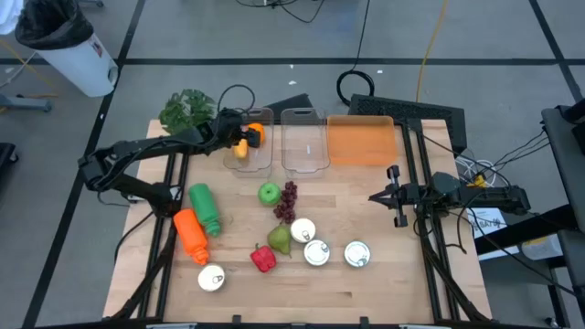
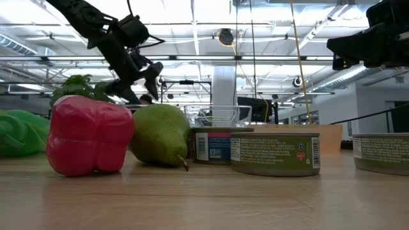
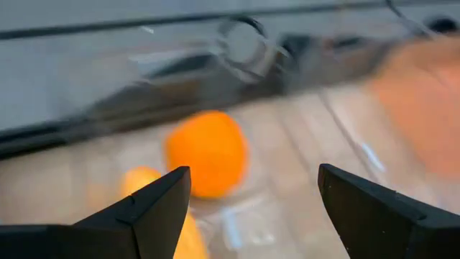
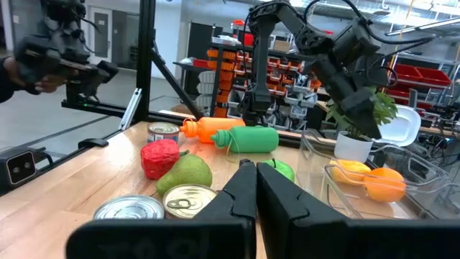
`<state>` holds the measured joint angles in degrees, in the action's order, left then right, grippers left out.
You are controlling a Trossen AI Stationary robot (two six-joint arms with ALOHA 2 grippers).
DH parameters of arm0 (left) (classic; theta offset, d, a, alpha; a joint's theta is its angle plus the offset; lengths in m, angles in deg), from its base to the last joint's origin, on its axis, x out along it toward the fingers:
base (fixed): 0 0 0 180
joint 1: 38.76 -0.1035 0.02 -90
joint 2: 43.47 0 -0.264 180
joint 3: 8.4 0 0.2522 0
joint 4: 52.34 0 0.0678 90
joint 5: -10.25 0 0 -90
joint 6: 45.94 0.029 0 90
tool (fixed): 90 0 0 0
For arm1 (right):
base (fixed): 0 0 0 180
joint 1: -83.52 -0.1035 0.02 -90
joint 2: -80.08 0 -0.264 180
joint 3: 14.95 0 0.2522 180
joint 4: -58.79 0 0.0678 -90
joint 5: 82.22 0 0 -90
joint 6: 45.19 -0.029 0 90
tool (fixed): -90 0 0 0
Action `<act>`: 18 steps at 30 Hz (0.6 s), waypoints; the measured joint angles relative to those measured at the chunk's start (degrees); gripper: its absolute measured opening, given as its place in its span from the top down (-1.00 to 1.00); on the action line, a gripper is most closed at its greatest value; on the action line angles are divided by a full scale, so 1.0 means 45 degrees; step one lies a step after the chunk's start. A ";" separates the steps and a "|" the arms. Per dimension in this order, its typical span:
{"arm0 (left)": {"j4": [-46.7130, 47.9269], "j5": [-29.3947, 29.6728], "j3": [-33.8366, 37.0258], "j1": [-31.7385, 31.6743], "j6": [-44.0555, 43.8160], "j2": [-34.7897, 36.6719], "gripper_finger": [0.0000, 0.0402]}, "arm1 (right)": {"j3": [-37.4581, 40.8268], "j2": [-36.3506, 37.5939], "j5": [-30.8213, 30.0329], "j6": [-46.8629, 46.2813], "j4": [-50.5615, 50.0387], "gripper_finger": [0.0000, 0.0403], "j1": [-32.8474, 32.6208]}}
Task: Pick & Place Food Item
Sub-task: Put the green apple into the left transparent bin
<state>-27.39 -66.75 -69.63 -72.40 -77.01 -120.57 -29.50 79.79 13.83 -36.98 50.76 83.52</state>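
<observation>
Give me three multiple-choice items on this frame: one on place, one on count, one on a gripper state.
1. Where is the orange?
A. in the left clear bin
B. on the orange tray
C. beside the cans

2. How many cans stand on the table?
A. two
B. four
C. six

3. How is the left gripper?
A. shut on the pear
B. open above the bin
C. shut on a bottle

Answers:
1 A: the orange lies inside the left clear bin.
2 B: four cans show from above.
3 B: the left gripper has its fingers spread over the bin.
</observation>
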 joint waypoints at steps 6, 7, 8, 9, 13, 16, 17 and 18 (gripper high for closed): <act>-0.0061 -0.1717 0.0000 0.1554 0.0896 0.0404 -0.56 | -0.0002 0.0002 0.0000 0.0000 0.0000 1.00 -0.0002; 0.0137 -0.1701 0.0000 0.2105 0.0904 0.0494 -0.56 | 0.0001 0.0000 0.0003 -0.0002 -0.0003 1.00 -0.0003; 0.0385 -0.1544 0.0010 0.2710 0.0919 0.0607 -0.56 | -0.0002 0.0002 0.0003 -0.0001 -0.0001 1.00 -0.0003; 0.0472 -0.1175 0.0019 0.3365 0.0956 0.0730 -0.56 | 0.0002 0.0005 0.0002 -0.0001 -0.0001 1.00 -0.0002; 0.0463 0.1389 0.0010 0.6287 0.1323 0.1051 -0.59 | 0.0002 0.0005 0.0002 -0.0001 0.0000 1.00 -0.0002; 0.0343 0.2468 0.0010 0.8199 0.1793 0.1308 -0.58 | 0.0001 0.0005 0.0003 -0.0001 0.0000 1.00 -0.0002; 0.0346 0.2524 0.0010 0.8734 0.1807 0.1444 -0.57 | 0.0001 0.0000 0.0003 -0.0002 -0.0003 1.00 -0.0002; 0.0340 0.2605 0.0010 0.9247 0.1798 0.1551 -0.56 | 0.0000 0.0002 -0.0002 0.0000 -0.0003 1.00 0.0002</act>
<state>-25.86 -55.03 -69.58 -30.79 -68.92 -113.59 -29.50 79.80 13.82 -36.98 50.75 83.53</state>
